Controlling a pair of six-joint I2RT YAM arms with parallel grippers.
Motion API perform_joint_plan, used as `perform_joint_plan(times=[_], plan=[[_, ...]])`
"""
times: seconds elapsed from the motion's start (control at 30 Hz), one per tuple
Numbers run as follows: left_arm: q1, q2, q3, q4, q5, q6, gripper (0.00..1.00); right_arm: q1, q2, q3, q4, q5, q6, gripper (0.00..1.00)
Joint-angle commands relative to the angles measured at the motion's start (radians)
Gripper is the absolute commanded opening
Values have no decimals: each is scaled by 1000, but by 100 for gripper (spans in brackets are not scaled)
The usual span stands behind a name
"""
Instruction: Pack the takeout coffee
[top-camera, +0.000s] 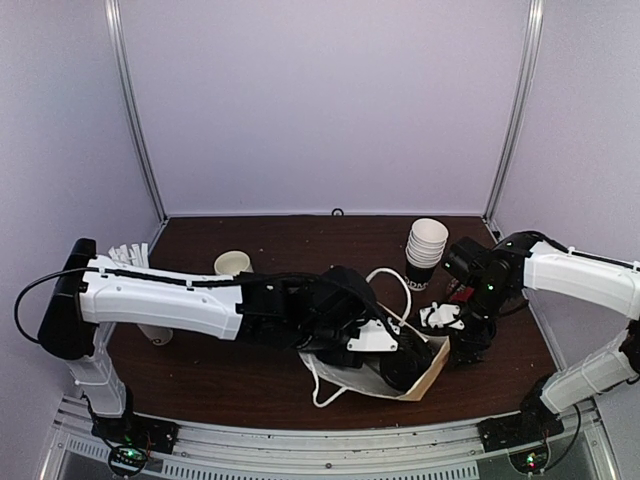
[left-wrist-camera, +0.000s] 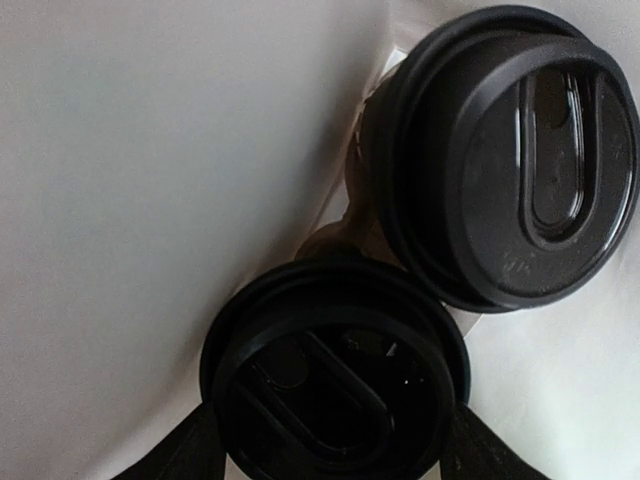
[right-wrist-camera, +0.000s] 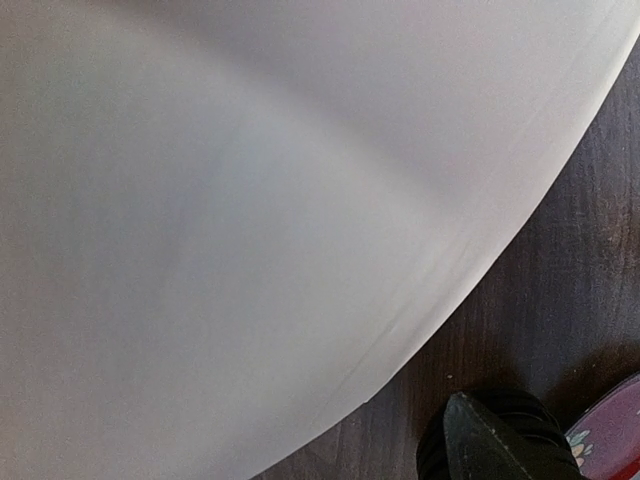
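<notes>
Takeout coffee inside the paper bag, seen from above and from the left wrist. Both black cups sit within the bag's white walls. The near cup is low in the left wrist view and the far cup is just beyond it, with their lid rims meeting in that view. Each cup's long axis runs along that camera's line of sight, lid toward the bag's mouth and base deeper in. The far cup leans a little and shows a strip of its side wall.

Left hand reaches into the bag. Its fingers flank the near cup just under the lid and appear to clasp it, though black on black leaves the contact unclear. Right hand stands at the bag's right side with its jaws wide apart, gripping nothing. One finger shows outside the white wall, above the desk.

Risks, as judged:
- A finger drawn out too close could hook the lid's overhanging rim and lift the lid, or drag the cup along.
- A sideways nudge could knock the near cup into the leaning far one and spill both.
- The soft bag, unsupported, could slump or tip as the arm leaves.
- The bag's loose handles could snag the wrist.
</notes>
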Motion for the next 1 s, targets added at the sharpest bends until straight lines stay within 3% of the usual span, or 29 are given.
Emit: perform_joint_plan(times=[0.0, 0.2, 0.67, 0.97], plan=[[38, 71, 46, -120, 108, -67, 37, -1, 1, 31, -30, -51, -7, 83], [61, 137, 162, -306, 269, -129, 37, -10, -22, 35, -52, -54, -16, 84], [69, 203, 349, -512, 393, -236, 37, -53, -118, 23, -109, -127, -15, 84], [70, 293, 467, -627, 396, -262, 38, -73, -136, 26, -118, -146, -22, 84]])
